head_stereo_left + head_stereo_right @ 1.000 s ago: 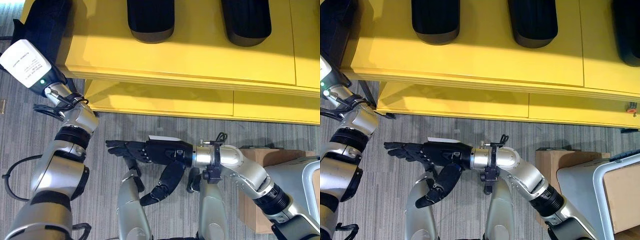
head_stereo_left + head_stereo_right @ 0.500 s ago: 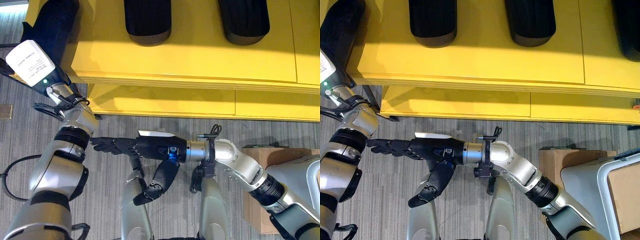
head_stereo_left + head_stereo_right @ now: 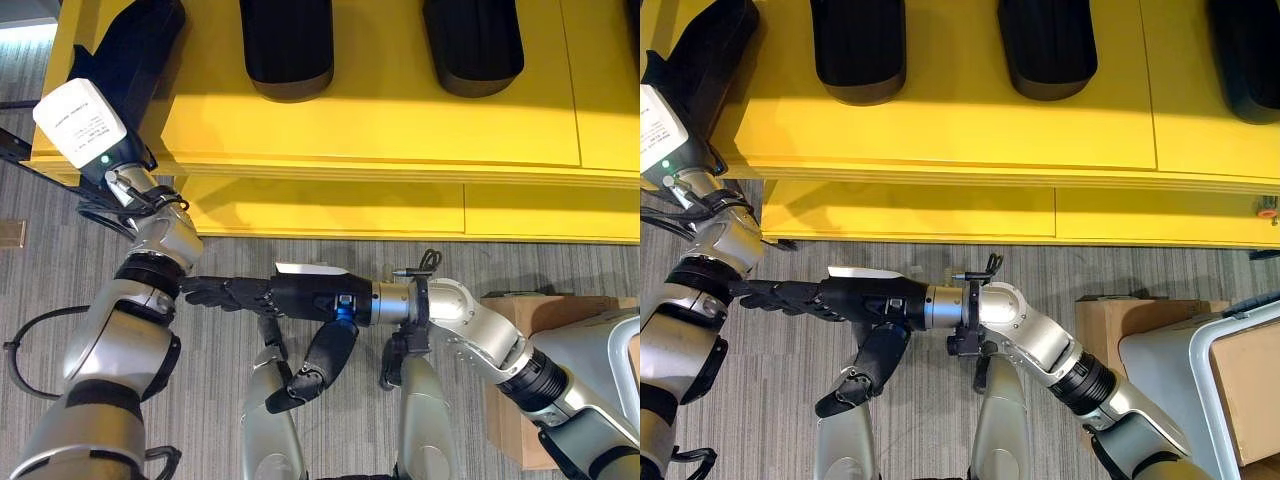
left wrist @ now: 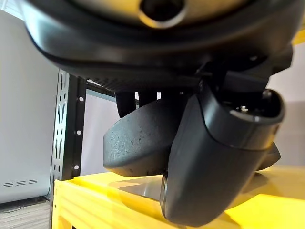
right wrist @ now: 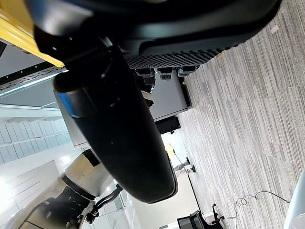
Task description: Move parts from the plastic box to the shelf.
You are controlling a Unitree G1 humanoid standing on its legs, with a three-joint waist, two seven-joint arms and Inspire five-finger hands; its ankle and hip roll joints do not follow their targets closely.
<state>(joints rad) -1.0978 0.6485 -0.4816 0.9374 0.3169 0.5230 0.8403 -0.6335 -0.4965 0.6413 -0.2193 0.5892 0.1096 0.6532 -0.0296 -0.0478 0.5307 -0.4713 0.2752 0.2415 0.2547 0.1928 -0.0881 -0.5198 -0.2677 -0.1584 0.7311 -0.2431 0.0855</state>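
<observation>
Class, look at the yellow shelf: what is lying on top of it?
On the yellow shelf lie dark parts, two in the left eye view and a third at the right edge. The left hand is at the shelf's left end, closed round another dark part.

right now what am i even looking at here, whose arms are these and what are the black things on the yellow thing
These are the arms of a humanoid robot, seen by a camera pair on its head looking down, plus a camera on each wrist. The yellow shelf runs across the top, with dark moulded parts lying on it. The robot's left hand, seen close in the left wrist view, is up at the shelf's left end with its fingers and thumb curled round another dark part, just above the yellow surface. The right hand stretches flat across the grey floor area in front of the shelf, fingers straight, holding nothing. At the lower right stand a cardboard box and the grey plastic box.
</observation>
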